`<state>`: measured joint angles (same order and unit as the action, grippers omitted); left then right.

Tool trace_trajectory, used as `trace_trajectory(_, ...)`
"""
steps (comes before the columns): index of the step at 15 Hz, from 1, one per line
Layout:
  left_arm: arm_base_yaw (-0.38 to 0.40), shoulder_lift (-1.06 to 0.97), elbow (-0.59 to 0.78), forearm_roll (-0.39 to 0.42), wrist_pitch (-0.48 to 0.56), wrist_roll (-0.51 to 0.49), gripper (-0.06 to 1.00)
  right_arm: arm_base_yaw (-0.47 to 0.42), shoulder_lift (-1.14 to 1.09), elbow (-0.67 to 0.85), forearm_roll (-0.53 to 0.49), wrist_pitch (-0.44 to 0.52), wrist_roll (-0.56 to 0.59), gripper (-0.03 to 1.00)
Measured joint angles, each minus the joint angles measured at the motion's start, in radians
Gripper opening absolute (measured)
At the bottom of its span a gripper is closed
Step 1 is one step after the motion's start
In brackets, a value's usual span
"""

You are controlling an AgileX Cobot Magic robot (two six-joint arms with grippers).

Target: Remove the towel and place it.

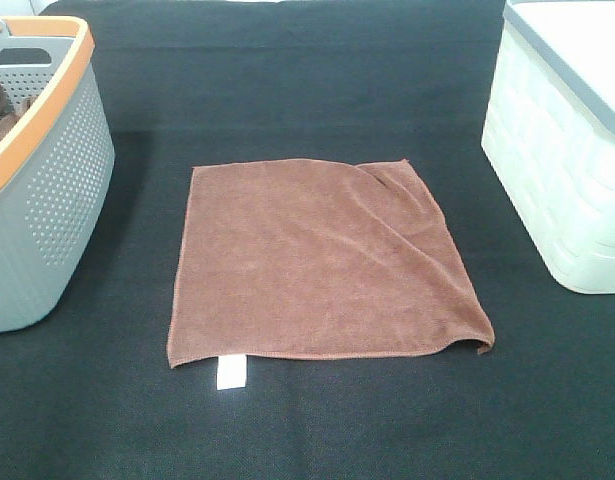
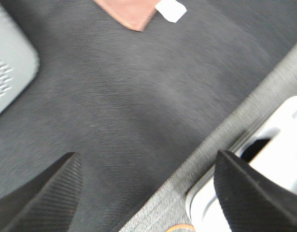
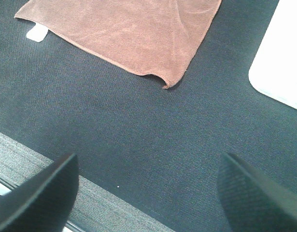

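Observation:
The reddish-brown towel (image 1: 317,258) lies spread flat on the black table cloth in the middle of the exterior view, with its small white tag (image 1: 229,372) on the near edge and a slight fold at the far right corner. One corner of it and the tag (image 2: 170,9) show in the left wrist view (image 2: 126,12); its near right corner shows in the right wrist view (image 3: 134,34). My left gripper (image 2: 148,193) is open and empty, well short of the towel near the table's front edge. My right gripper (image 3: 148,188) is open and empty too, short of the towel's curled corner. Neither gripper shows in the exterior view.
A grey perforated basket with an orange rim (image 1: 47,170) stands at the left, holding bunched brown cloths (image 1: 2,110). A pale lidded bin (image 1: 562,140) stands at the right. The table's front edge (image 2: 225,140) runs near both grippers.

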<state>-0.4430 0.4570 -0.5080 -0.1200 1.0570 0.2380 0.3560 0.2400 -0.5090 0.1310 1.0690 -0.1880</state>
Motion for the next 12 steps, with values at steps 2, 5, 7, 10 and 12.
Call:
trace_trajectory(2, 0.134, -0.062, 0.000, 0.000, 0.000, 0.000, 0.73, -0.014, 0.000, 0.000, 0.003, 0.000, 0.000, 0.75)
trace_trajectory(5, 0.366, -0.264, 0.000, 0.001, 0.000, 0.000, 0.73, -0.154, 0.000, 0.000, 0.008, 0.000, 0.000, 0.75)
trace_trajectory(7, 0.420, -0.377, 0.000, 0.001, 0.000, 0.000, 0.73, -0.276, 0.000, 0.000, 0.008, 0.000, 0.000, 0.75)
trace_trajectory(10, 0.426, -0.449, 0.000, 0.000, 0.000, 0.000, 0.73, -0.365, -0.004, 0.000, 0.008, -0.001, 0.000, 0.75)
trace_trajectory(12, 0.426, -0.462, 0.000, 0.000, 0.000, 0.000, 0.73, -0.396, -0.068, 0.000, 0.008, -0.002, 0.000, 0.75)
